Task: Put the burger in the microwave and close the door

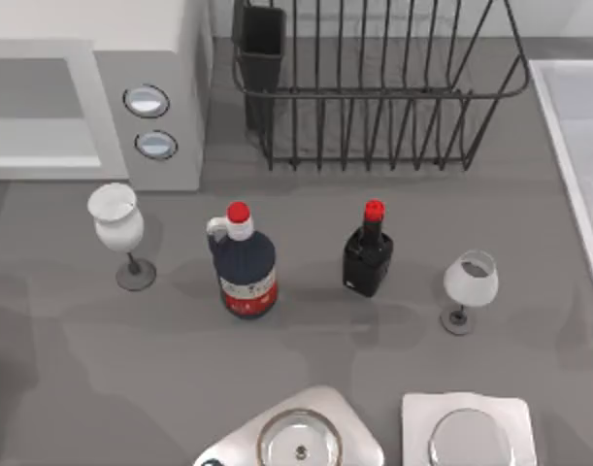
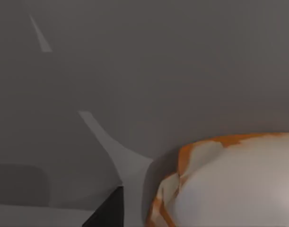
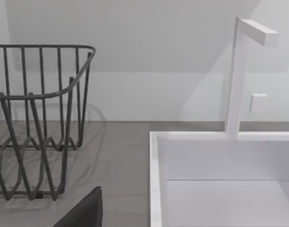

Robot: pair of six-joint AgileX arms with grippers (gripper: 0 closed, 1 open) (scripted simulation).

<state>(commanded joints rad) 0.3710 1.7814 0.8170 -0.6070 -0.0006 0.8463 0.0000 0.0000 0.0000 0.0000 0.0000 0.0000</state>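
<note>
The microwave point(image 1: 92, 92) sits in the upper left of the top view, its grey panel with two knobs point(image 1: 148, 100) facing the table, and its cavity looks open toward the left edge, so the door appears not yet shut, though the door itself cannot be made out. In the left wrist view the burger point(image 2: 229, 182) fills the lower right of the frame, very close to the camera, against the grey countertop with shadows on it; I judge the left arm is over the burger at the counter, but whether its fingers clench the bun or have let go cannot be told. The right wrist view looks past the dish rack point(image 3: 35, 123) toward a white sink point(image 3: 220, 175) and faucet point(image 3: 239, 71), which suggests that arm is parked; its fingers' state is likewise unclear. On the table, a wine glass point(image 1: 118, 233) stands just below the microwave, close to a door's likely swing, while the jug point(image 1: 246, 262), dark bottle point(image 1: 368, 254) and second glass point(image 1: 468, 289) stand well clear.
</note>
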